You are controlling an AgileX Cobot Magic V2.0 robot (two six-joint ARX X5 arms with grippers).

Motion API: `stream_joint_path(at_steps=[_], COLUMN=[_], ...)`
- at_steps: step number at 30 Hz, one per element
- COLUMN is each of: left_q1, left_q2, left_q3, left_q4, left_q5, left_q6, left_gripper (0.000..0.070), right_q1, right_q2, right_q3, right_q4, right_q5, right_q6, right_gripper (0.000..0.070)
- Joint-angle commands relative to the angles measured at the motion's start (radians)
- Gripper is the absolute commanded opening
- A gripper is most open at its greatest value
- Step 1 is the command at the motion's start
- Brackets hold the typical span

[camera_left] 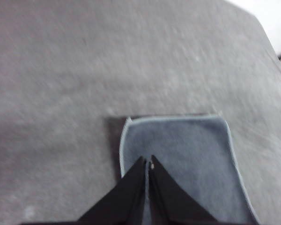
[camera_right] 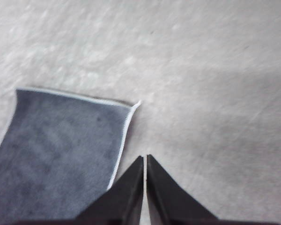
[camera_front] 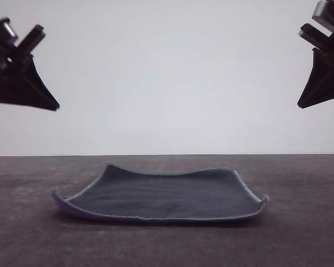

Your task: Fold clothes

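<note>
The clothes (camera_front: 167,196) are one small square cloth lying spread out on the dark table, dark grey face up, with pale stitched edging and a sliver of purple at its left corner. My left gripper (camera_front: 54,105) hangs high at the far left, well above the cloth, and is shut with nothing in it. In the left wrist view the left gripper (camera_left: 147,163) hovers over the clothes (camera_left: 187,154). My right gripper (camera_front: 300,104) hangs high at the far right, shut and empty. From the right wrist, the right gripper (camera_right: 144,158) sits just beside the edge of the clothes (camera_right: 61,150).
The dark grey table (camera_front: 300,233) stretches around the cloth on all sides. A plain white wall (camera_front: 167,72) stands behind the table's far edge.
</note>
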Motion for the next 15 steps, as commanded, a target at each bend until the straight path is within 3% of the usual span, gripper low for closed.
stream_joint_path(at_steps=[1, 3, 5, 7, 9, 11, 15], left_q1=[-0.005, -0.009, -0.01, -0.01, -0.01, -0.01, -0.011], left_q2=[0.014, 0.015, 0.014, 0.014, 0.014, 0.014, 0.014], left_q3=[0.016, 0.016, 0.017, 0.017, 0.017, 0.017, 0.017], left_q4=[0.001, -0.003, -0.003, -0.006, -0.007, -0.005, -0.003], left_q5=[0.013, 0.013, 0.014, 0.015, 0.015, 0.015, 0.014], left_q6=[0.017, 0.032, 0.034, 0.034, 0.034, 0.034, 0.029], left_gripper=[0.0002, 0.0004, 0.0059, 0.0191, 0.0381, 0.0437, 0.0434], right_q1=[0.003, 0.003, 0.003, 0.004, 0.004, 0.004, 0.004], right_q2=[0.011, 0.01, 0.01, 0.01, 0.01, 0.01, 0.011], right_q3=[0.013, 0.013, 0.013, 0.013, 0.013, 0.013, 0.013], right_q4=[0.006, 0.007, 0.006, 0.003, -0.002, -0.008, -0.014], right_q5=[-0.008, -0.025, -0.035, -0.037, -0.037, -0.036, -0.038], right_q6=[-0.015, -0.017, -0.017, -0.017, -0.017, -0.017, -0.017], right_gripper=[0.0007, 0.0014, 0.011, 0.0269, 0.0431, 0.0467, 0.0467])
